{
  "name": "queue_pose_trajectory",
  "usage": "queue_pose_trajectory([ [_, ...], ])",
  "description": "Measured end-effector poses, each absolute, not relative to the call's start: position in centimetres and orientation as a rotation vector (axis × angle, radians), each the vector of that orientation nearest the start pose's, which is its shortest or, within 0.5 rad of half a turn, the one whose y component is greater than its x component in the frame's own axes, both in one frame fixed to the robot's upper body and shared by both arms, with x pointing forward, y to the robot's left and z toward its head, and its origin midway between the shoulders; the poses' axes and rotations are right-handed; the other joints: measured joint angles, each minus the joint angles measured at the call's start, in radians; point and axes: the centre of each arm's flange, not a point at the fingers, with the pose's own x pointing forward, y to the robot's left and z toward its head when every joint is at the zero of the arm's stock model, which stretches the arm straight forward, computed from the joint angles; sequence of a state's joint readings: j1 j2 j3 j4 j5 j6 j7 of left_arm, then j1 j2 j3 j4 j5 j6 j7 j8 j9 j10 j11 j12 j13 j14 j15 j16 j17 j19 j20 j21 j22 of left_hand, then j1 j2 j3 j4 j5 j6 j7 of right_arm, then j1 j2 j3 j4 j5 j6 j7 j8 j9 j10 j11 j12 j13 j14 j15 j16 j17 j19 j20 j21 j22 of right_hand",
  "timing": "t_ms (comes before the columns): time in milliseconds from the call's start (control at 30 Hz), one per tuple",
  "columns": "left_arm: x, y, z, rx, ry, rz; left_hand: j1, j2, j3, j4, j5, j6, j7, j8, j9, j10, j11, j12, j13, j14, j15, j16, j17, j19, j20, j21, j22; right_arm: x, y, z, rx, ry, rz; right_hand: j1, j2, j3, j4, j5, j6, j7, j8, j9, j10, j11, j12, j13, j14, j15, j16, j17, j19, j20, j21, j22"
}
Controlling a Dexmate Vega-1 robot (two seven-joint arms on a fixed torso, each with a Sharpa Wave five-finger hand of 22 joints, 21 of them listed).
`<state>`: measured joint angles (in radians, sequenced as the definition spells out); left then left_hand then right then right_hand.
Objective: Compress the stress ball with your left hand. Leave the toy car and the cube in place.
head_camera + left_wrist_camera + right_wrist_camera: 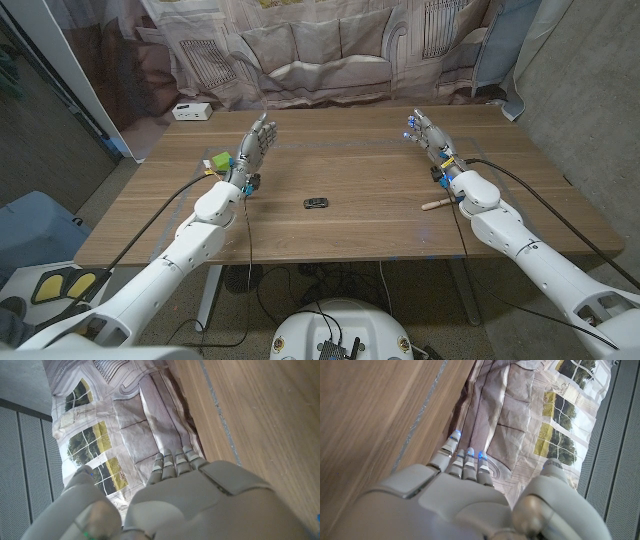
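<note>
The left robot hand (pixel 256 140) stands left of centre in the head view, fingers spread and holding nothing. Just left of it on the wooden surface (pixel 360 170) sits the green cube (pixel 220 160) — the stress ball cannot be made out. The toy car (pixel 316 203) lies mid-frame. The right robot hand (pixel 428 135), upper right, is likewise spread and empty — a wooden stick (pixel 438 204) lies by its wrist.

Wooden table (pixel 360 215), sofa-print backdrop (pixel 320 50), concrete wall (pixel 590 80)

wooden table (pixel 350 175) | white box (pixel 191 112) at far left corner | wooden stick (pixel 437 204) by the right arm | sofa-print backdrop (pixel 320 50) behind
</note>
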<state>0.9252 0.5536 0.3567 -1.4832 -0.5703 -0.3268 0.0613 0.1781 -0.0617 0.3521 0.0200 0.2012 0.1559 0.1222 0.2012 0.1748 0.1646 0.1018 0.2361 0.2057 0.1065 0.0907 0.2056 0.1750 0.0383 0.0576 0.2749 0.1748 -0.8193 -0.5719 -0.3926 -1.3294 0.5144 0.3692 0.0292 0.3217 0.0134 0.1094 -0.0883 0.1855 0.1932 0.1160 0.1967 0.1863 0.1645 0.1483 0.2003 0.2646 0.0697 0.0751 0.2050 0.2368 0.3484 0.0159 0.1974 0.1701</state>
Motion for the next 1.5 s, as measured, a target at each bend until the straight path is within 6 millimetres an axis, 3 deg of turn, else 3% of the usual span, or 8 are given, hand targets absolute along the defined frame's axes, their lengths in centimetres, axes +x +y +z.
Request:
queue_pose_trajectory([
  [167,60.8,27.5,-0.6,0.054,-0.711,-0.159,0.005,0.005,0.0,-0.008,-0.005,0.018,-0.003,0.007,0.0,0.017,0.002,0.002,-0.001,0.019,-0.001,0.002,0.0,0.014,0.004,0.0,0.0,63.7,-29.7,0.4,-0.167,-0.72,0.225,0.0,0.0,0.0,0.0,0.0,0.0,0.0,0.0,0.0,0.0,0.0,0.0,-0.005,0.0,0.0,0.0,0.0,-0.004,-0.003,-0.002,0.0],
  [333,60.4,27.4,-0.2,0.081,-0.73,-0.146,0.01,0.0,0.003,-0.013,-0.005,0.029,0.005,0.008,0.0,0.023,0.009,0.002,-0.001,0.022,0.002,0.002,0.0,0.021,0.011,0.0,0.0,63.5,-30.1,0.5,-0.16,-0.736,0.23,0.0,0.0,0.0,0.0,0.0,0.006,-0.006,0.0,0.0,-0.017,-0.005,-0.001,-0.022,-0.039,-0.006,-0.006,-0.009,-0.12,-0.016,-0.028,0.0],
  [433,60.1,27.4,0.2,0.089,-0.754,-0.157,0.01,0.0,0.0,-0.016,-0.005,0.032,0.008,0.008,0.0,0.023,0.009,0.002,-0.001,0.033,0.002,0.002,0.0,0.021,0.011,0.0,0.0,63.3,-30.4,0.3,-0.146,-0.741,0.232,0.0,0.0,-0.003,-0.003,0.0,0.007,-0.007,0.0,0.0,-0.017,-0.005,-0.005,-0.028,-0.045,-0.013,-0.006,-0.009,-0.142,-0.035,-0.028,0.0],
  [633,59.2,27.5,0.6,0.114,-0.783,-0.15,0.019,-0.009,-0.009,-0.025,-0.009,0.058,0.012,0.008,0.0,0.055,0.01,0.01,-0.001,0.065,0.0,0.002,0.0,0.053,0.023,0.0,0.0,62.5,-30.8,0.0,-0.131,-0.769,0.247,0.0,0.0,-0.003,-0.003,0.0,0.011,-0.011,0.0,0.0,-0.022,-0.011,-0.005,-0.032,-0.046,-0.019,-0.006,-0.014,-0.128,-0.054,-0.016,0.0],
  [1167,57.6,27.4,1.5,0.17,-0.804,-0.111,0.025,-0.014,-0.007,-0.037,-0.009,0.111,0.008,0.015,0.003,0.099,-0.006,0.019,-0.006,0.108,-0.005,0.01,0.0,0.099,0.021,0.0,0.0,61.5,-31.6,-0.7,-0.126,-0.78,0.282,0.0,0.0,0.002,-0.007,0.0,0.01,-0.011,0.0,0.0,-0.018,-0.015,-0.005,-0.041,-0.039,-0.019,-0.006,-0.015,-0.109,-0.044,-0.008,0.0],
  [1500,55.5,29.1,1.0,0.219,-0.827,-0.037,0.041,0.001,0.002,-0.045,-0.009,0.125,0.005,0.015,0.005,0.121,-0.007,0.023,-0.006,0.129,-0.01,0.01,0.0,0.124,0.017,0.0,0.0,60.5,-31.0,-1.1,-0.114,-0.789,0.242,0.0,0.0,0.001,-0.007,0.0,0.01,-0.011,0.0,0.0,-0.011,-0.014,-0.001,-0.043,-0.03,-0.016,-0.001,-0.019,-0.098,-0.044,-0.008,0.0],
])
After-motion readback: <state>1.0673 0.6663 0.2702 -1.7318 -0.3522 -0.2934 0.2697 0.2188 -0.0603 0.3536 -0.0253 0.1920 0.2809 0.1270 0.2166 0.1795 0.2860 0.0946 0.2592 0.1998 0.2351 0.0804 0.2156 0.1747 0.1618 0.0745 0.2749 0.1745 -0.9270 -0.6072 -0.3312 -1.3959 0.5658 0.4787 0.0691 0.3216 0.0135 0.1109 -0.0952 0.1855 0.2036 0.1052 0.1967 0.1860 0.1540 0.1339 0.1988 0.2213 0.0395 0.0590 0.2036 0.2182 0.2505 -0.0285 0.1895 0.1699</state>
